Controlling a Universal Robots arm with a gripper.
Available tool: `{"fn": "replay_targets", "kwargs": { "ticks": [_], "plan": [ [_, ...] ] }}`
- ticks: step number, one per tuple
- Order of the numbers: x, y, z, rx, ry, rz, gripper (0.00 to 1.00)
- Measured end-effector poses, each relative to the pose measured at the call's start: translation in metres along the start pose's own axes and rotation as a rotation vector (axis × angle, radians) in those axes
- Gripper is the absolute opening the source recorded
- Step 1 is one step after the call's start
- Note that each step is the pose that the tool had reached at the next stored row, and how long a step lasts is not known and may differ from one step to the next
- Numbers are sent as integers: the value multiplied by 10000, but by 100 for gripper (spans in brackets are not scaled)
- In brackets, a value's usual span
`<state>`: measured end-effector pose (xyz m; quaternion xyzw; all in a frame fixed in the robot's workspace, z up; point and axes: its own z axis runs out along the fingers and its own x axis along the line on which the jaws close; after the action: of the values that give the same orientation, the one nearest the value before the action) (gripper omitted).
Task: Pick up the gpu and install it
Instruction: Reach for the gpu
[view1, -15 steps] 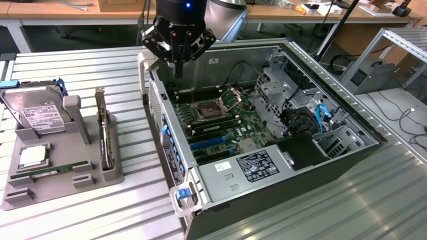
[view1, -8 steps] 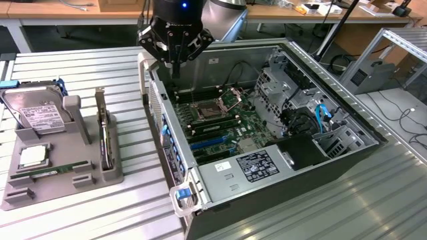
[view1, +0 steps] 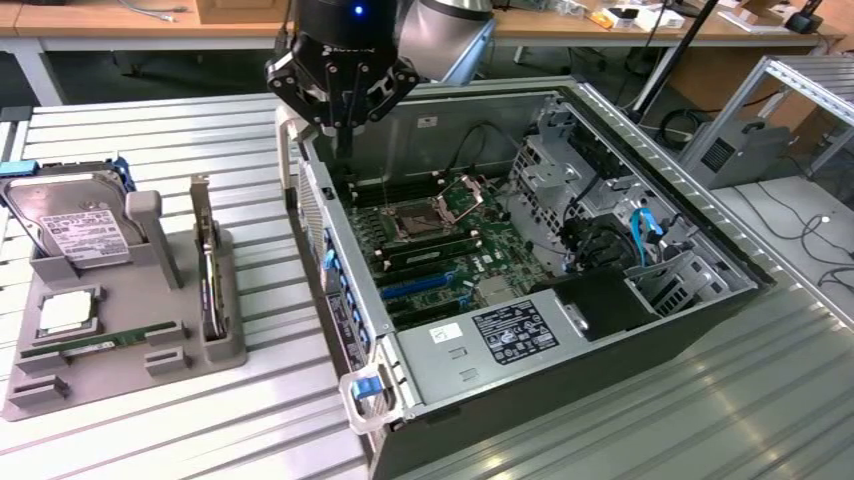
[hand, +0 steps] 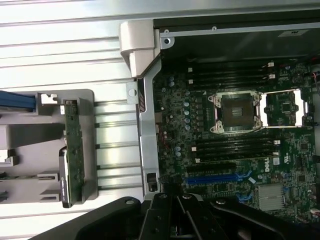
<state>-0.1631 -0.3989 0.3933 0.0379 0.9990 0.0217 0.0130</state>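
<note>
The graphics card stands on edge in its grey holder, top free for grasping, while the gripper, pressed together and empty, hangs over the open computer case

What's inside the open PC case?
A motherboard with an open, empty CPU socket, blue expansion slots with no card in them, cables, a drive cage and a power supply. Whatever lies beneath the power supply is covered. The gpu stands in the tray outside.
</note>
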Motion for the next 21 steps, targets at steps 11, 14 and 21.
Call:
{"fn": "replay_targets", "kwargs": {
  "ticks": [11,14,21],
  "plan": [
    [132,-10,-4,0,0,-1,11],
    [174,-13,-5,-1,0,0,11],
    [260,-20,-7,-1,-1,0,11]
  ]
}}
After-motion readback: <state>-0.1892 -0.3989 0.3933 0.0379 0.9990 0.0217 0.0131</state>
